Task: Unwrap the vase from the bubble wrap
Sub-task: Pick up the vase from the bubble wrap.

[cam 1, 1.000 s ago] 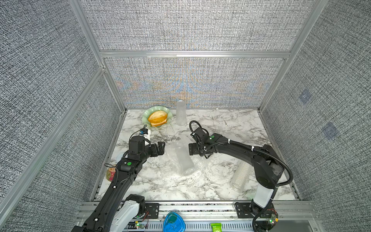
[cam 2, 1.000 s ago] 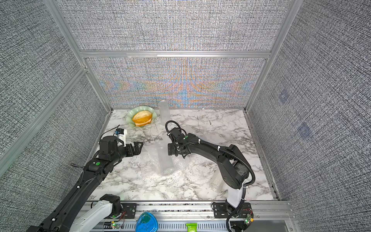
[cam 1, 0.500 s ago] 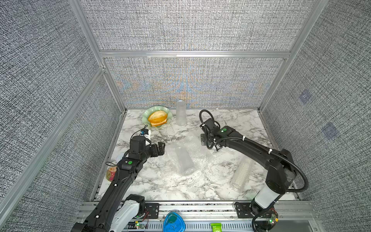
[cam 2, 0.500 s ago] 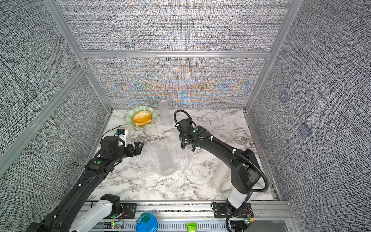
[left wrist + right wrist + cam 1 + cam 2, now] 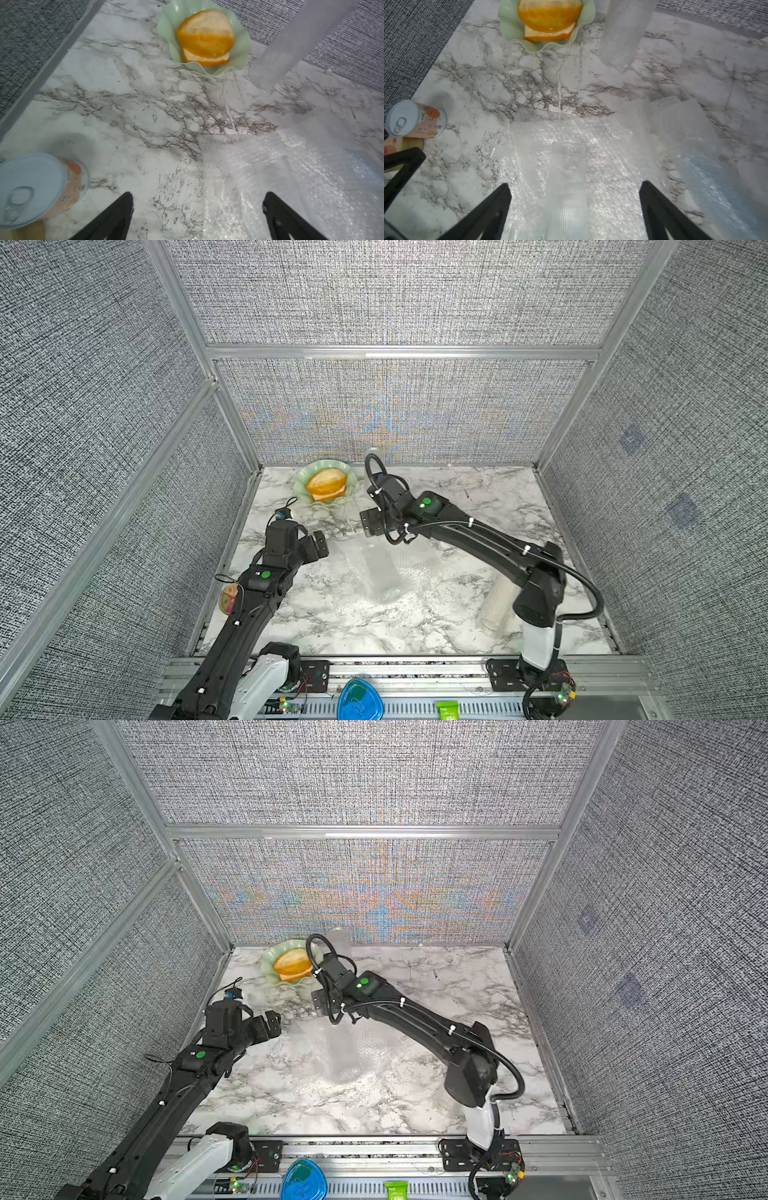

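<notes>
The vase (image 5: 566, 187), a clear ribbed glass cylinder, lies on its side mid-table on top of the bubble wrap (image 5: 612, 162), which is spread flat beneath it; both show in both top views, vase (image 5: 380, 572) (image 5: 340, 1052) and bubble wrap (image 5: 419, 572). My right gripper (image 5: 370, 522) (image 5: 574, 191) hovers open over the vase's far end and holds nothing. My left gripper (image 5: 320, 545) (image 5: 197, 199) is open and empty by the wrap's left edge (image 5: 207, 166); the vase (image 5: 276, 176) lies just past its far finger.
A green wavy bowl (image 5: 349, 479) with orange bread sits at the back left. An upright frosted cylinder (image 5: 376, 456) stands beside it. A drink can (image 5: 227, 599) stands at the left edge. A bubble wrap roll (image 5: 496, 605) lies front right under my right arm.
My right gripper swung out to the right and back, then came leftward to the vase's far end, staying open. The left arm has hardly moved.
</notes>
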Robot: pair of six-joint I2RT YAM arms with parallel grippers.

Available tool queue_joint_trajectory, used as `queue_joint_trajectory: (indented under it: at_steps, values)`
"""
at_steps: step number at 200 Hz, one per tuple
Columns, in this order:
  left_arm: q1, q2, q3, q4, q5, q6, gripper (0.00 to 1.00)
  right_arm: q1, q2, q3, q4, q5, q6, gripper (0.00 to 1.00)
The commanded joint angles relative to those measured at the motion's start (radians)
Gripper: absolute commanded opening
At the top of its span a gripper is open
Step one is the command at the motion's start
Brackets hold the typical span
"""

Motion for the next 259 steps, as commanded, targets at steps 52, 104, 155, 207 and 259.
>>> queue_joint_trajectory:
  at_steps: [52, 104, 155, 207, 259]
  values:
    - [0.09, -0.016, 0.002, -0.018, -0.102, -0.058, 1.0, 0.013, 0.19, 0.125, -0.16, -0.049, -0.073, 0.91]
    - [0.104, -0.001, -0.008, 0.012, -0.014, -0.042, 1.0, -0.011, 0.302, 0.187, -0.154, -0.043, -0.103, 0.91]
    - [0.105, 0.015, -0.011, 0.031, 0.056, -0.027, 0.99, -0.034, 0.419, 0.293, -0.163, -0.055, -0.1, 0.89]
    - [0.104, 0.001, -0.024, 0.057, 0.111, -0.01, 1.0, -0.046, 0.549, 0.43, -0.224, -0.073, -0.08, 0.87]
    - [0.104, -0.015, -0.036, 0.081, 0.156, 0.01, 0.99, -0.059, 0.577, 0.436, -0.263, -0.07, -0.067, 0.78]
